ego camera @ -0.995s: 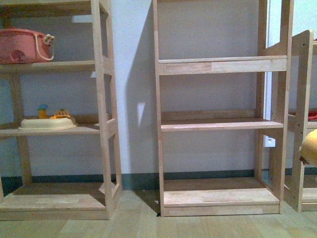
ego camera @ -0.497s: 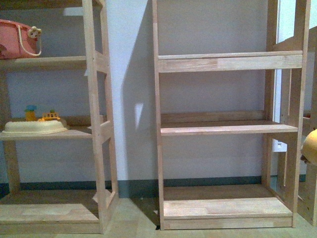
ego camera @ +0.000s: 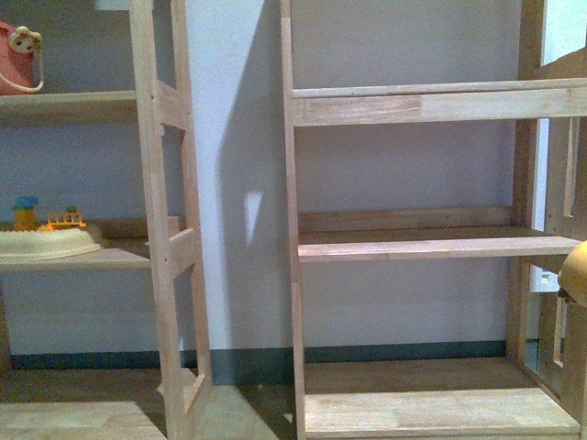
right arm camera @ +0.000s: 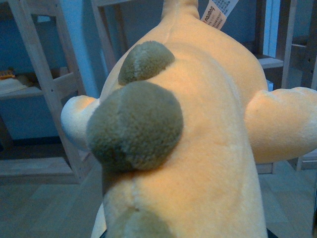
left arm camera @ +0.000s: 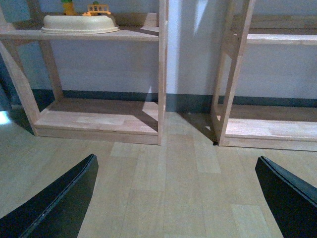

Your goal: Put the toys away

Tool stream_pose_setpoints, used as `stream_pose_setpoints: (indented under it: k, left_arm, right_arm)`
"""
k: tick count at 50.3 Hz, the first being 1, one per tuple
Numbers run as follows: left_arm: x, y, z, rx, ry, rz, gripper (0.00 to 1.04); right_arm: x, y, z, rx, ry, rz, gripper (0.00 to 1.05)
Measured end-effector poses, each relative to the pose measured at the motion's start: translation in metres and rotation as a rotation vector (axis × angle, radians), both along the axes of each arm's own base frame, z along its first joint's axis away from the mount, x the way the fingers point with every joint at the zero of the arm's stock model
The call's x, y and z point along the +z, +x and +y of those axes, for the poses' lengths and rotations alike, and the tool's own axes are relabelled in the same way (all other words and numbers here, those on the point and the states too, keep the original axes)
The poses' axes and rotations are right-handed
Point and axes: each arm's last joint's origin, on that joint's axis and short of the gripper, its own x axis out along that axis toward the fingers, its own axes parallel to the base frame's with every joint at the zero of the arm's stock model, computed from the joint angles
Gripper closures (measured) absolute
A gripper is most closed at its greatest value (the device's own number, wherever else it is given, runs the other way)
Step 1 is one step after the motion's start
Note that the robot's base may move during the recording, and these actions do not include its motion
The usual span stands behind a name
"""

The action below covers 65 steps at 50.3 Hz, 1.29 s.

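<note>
Shelf unit (ego camera: 413,243) now nearer. My right claw pinches plush (right arm camera: 198,139), not yet shelved; left claw (left arm camera: 176,158) spread, empty.

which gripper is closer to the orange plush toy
Right. The plush toy fills the right wrist view, up against that arm's end; the left gripper is open above bare floor with no toy by it.

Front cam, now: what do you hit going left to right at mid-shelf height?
cream tray on the left rack → left rack's upright → bare wall → middle rack → plush toy at the right edge
</note>
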Motion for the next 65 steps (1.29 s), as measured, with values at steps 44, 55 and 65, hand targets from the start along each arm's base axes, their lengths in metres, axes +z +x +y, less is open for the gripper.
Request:
stream_pose_setpoints:
  k: [44, 55, 65]
  left_arm:
    - [0.0, 0.0, 0.0, -0.001, 0.0, 0.0, 0.06]
    - [0.0, 0.0, 0.0, -0.001, 0.0, 0.0, 0.06]
    - [0.0, 0.0, 0.0, -0.001, 0.0, 0.0, 0.06]
  right_arm:
    - [0.0, 0.0, 0.0, 0.0, 0.0, 0.0, 0.85]
    - [0.0, 0.0, 0.0, 0.0, 0.0, 0.0, 0.85]
    - [0.0, 0.0, 0.0, 0.0, 0.0, 0.0, 0.85]
